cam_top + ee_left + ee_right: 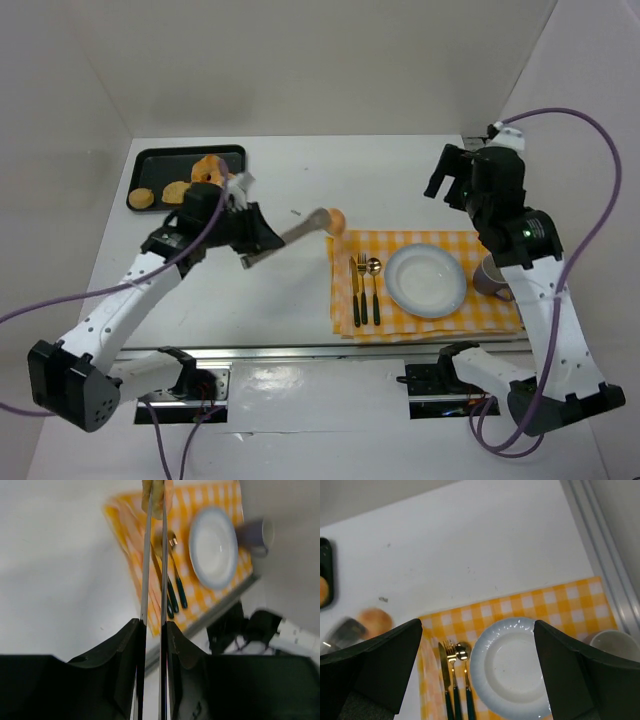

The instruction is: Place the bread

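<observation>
Bread check, working outward from the left gripper (pixel 152 625): jaws narrow, clamped on the tongs (pixel 145 570) handles. Tongs run straight ahead of the jaws, blades nearly together. Bread (pixel 157 490) is pinched at their far tip, over the checked placemat (pixel 200 495) edge. Cutlery (pixel 172 592), plate (pixel 212 545) and mug (pixel 260 532) lie right of the tongs line. Right gripper (pixel 477 627): jaws wide, holding nothing, plate below them.

A white table (pixel 300 180) sits boxed in by 3 plain pale walls (pixel 300 60) under soft, even light.
</observation>
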